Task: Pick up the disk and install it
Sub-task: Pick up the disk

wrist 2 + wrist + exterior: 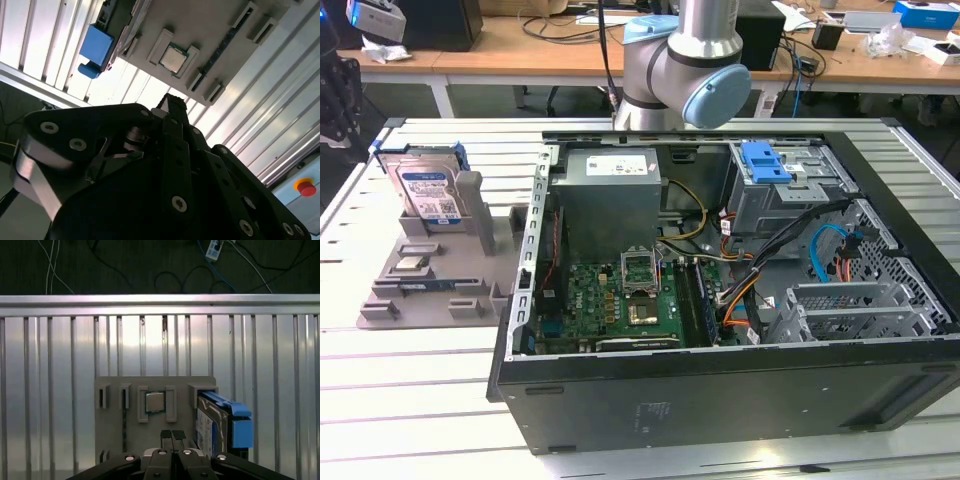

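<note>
The gripper point(172, 436) is seen in the first wrist view with its two fingertips pressed together and nothing held between them. It is poised off the edge of the grey holder point(112, 430), in line with the processor chip point(155, 401) seated there rather than with the disk point(206, 427). The disk is stood on edge in a slot of that holder, just beside the chip's seat, and is framed by its blue bracket; it is untouched.

In the exterior view the disk point(425, 185) is found at the exterior view's left, propped beside a grey post point(470, 205) on the slatted table point(420, 340), well apart from the open computer case point(720, 400).

Several risks can be judged from this. If the fingers were brought down closed, or while lined up on the chip, the disk's edge or the chip could be struck instead of gripped. Because the disk is stood narrow and upright, it could be tipped out of its slot by a glancing touch. If only the plastic bracket were pinched, it could flex and the drive could slip. The post beside the disk could also be fouled by a finger.

Farther off, the drive cage point(790, 195) under the blue caddy clip point(765, 160) is crossed by loose cables point(790, 235). A carried disk could be snagged on these, or jammed if it were presented to the cage askew.
</note>
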{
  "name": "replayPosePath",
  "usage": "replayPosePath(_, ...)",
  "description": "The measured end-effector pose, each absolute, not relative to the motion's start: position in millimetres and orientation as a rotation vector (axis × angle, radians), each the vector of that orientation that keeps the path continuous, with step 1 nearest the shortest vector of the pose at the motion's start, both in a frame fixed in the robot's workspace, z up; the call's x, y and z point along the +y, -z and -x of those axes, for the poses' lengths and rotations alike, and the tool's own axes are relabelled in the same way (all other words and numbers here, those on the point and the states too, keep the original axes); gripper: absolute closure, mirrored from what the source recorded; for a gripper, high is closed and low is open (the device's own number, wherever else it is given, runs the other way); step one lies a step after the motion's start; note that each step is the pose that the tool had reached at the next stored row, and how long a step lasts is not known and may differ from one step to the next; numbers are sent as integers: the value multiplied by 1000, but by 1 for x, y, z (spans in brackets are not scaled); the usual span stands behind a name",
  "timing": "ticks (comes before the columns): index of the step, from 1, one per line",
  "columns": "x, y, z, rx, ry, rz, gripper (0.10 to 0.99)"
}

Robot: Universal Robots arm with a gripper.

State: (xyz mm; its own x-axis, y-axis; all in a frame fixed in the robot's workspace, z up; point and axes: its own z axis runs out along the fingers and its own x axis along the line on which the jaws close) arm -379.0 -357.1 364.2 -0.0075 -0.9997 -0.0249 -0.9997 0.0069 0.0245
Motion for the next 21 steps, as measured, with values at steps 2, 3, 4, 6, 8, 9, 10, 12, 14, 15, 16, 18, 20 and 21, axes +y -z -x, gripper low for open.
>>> replayPosePath(2, -357, -364, 379, 2220, -55, 2222, 980)
replayPosePath(3, -357, -364, 379, 2219, -55, 2223, 980)
replayPosePath(4, -357, -364, 379, 2218, -55, 2224, 980)
replayPosePath(6, -357, -364, 379, 2216, -55, 2226, 980)
replayPosePath(8, -357, -364, 379, 2214, -55, 2228, 918)
replayPosePath(9, -357, -364, 379, 2213, -55, 2229, 851)
replayPosePath(10, -357, -364, 379, 2212, -55, 2230, 792)
replayPosePath(12, -357, -364, 379, 2210, -55, 2232, 729)
replayPosePath(14, -357, -364, 379, 2208, -55, 2234, 604)
replayPosePath(15, -357, -364, 379, 2208, -55, 2235, 604)
replayPosePath(16, -357, -364, 379, 2207, -55, 2235, 604)
replayPosePath(18, -357, -364, 379, 2207, -55, 2236, 604)
replayPosePath(20, -356, -364, 379, 2207, -55, 2235, 604)
replayPosePath(21, -355, -364, 379, 2207, -54, 2235, 604)
